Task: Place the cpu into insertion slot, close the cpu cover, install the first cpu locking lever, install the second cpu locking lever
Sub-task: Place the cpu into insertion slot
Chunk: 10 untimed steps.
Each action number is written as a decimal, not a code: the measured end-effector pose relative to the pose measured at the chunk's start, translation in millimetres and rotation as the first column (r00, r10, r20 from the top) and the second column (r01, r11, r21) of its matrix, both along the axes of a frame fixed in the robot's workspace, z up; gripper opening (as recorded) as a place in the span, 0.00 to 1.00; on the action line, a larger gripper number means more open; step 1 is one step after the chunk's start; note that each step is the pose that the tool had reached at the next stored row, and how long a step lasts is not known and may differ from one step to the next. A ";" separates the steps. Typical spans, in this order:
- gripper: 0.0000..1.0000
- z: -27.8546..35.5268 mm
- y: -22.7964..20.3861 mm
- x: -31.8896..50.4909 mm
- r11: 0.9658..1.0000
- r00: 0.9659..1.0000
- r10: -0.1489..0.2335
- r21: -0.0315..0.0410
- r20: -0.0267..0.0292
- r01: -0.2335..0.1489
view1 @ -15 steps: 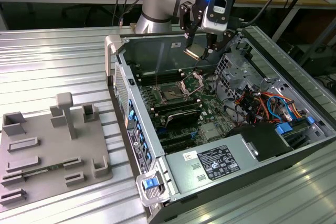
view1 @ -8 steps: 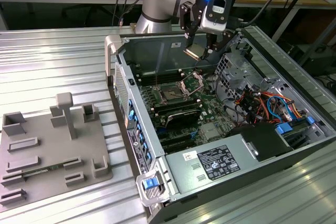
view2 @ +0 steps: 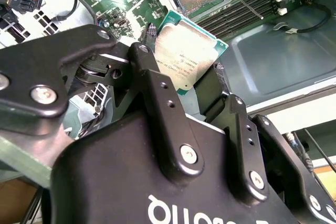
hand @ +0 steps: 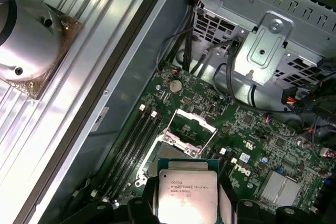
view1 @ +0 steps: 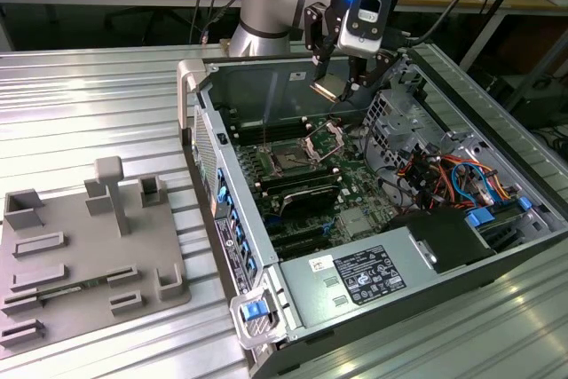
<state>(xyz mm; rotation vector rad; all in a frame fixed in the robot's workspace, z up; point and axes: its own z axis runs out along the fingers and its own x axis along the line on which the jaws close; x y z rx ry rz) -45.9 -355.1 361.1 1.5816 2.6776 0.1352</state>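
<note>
From the exterior view's left, a grey moulded fixture plate (view1: 80, 255) lies on the ribbed metal table (view1: 89, 95), well apart from me. Beside it stands the open computer case (view1: 209, 144). On its green motherboard (view1: 359, 209) the insertion slot (view1: 289, 161) lies bare, its dark pin field uncovered. Just to the exterior view's right of the slot, the cpu cover (view1: 323, 138) is tipped up on its hinge, open. Above the cover my gripper (view1: 334, 86) hangs inside the case with the cpu (view1: 324, 90) pinched in it, clear of the board and apart from the slot. In the second wrist view my two black fingers (view2: 157, 98) are clamped on opposite edges of the chip. Its silver top is tilted, and the slot lies beyond it on the board. In the first wrist view the chip sits between my fingertips, with the raised cover frame just past it and the slot partly hidden behind the chip's edge. Farther to the exterior view's right, orange and blue cables (view1: 444, 175) bunch beside the metal drive cage (view1: 395, 117).
</note>
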 end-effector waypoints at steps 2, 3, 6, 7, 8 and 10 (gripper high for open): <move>0.55 0.0 0.0 0.0 1.000 1.000 -0.001 0.000 0.000 0.001; 0.55 0.0 0.0 0.0 1.000 1.000 -0.002 0.000 0.000 0.002; 0.55 0.0 0.0 0.0 0.998 0.998 -0.060 0.000 0.000 0.060; 0.55 0.0 0.0 0.0 0.997 0.997 -0.072 0.000 0.000 0.072; 0.55 0.0 0.0 0.0 0.997 0.997 -0.077 0.000 0.000 0.077; 0.55 0.0 0.0 0.0 0.996 0.996 -0.085 0.000 0.000 0.085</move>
